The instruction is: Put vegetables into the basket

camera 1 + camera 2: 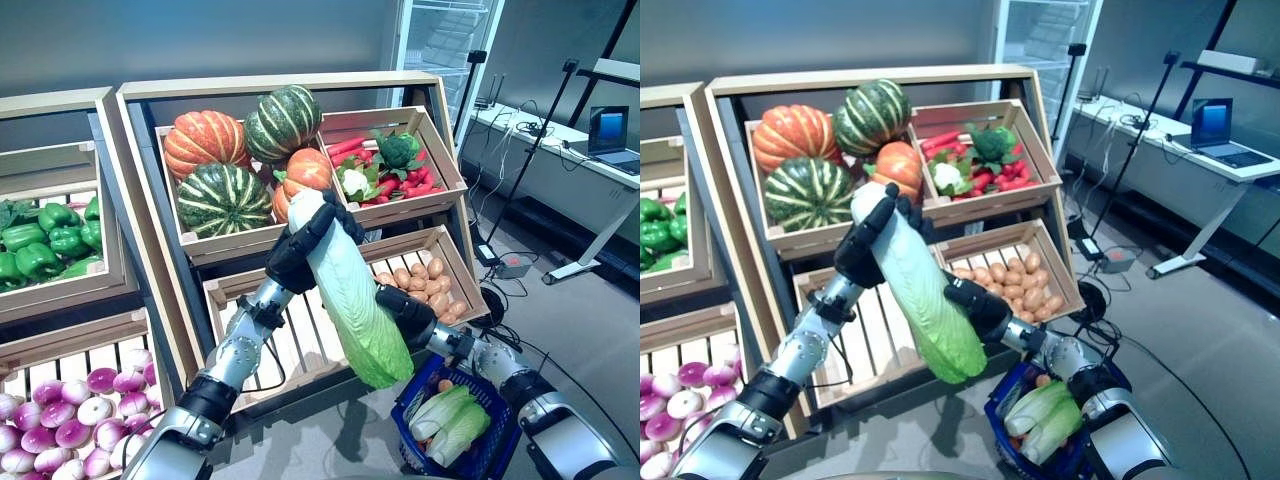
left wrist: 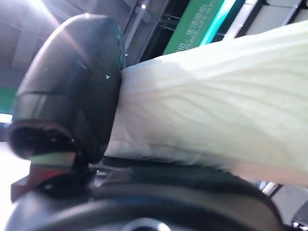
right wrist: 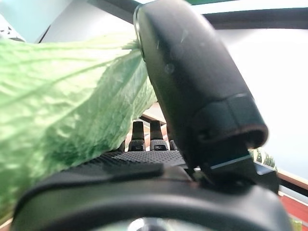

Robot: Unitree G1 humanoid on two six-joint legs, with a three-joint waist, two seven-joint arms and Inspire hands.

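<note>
A long napa cabbage [image 1: 345, 290], white at its stem and green at its leafy end, hangs slanted in front of the shelves. My left hand [image 1: 300, 250] is curled round its white upper end [image 2: 216, 101]. My right hand [image 1: 405, 312] is open against its green lower part [image 3: 57, 110] from the right. Below, on the floor at the lower right, stands the blue basket [image 1: 502, 452] with two pale green cabbages [image 1: 450, 420] and a small orange vegetable [image 1: 445, 385] inside. The held cabbage's leafy tip hangs just left of the basket's rim.
Wooden crates on the stand hold pumpkins [image 1: 230, 150], broccoli with cauliflower and red peppers [image 1: 385, 165], potatoes [image 1: 425, 285], green peppers [image 1: 45, 240] and purple-white turnips [image 1: 70, 420]. One slatted crate [image 1: 290, 345] sits behind the cabbage. A desk with a laptop [image 1: 610, 135] stands far right.
</note>
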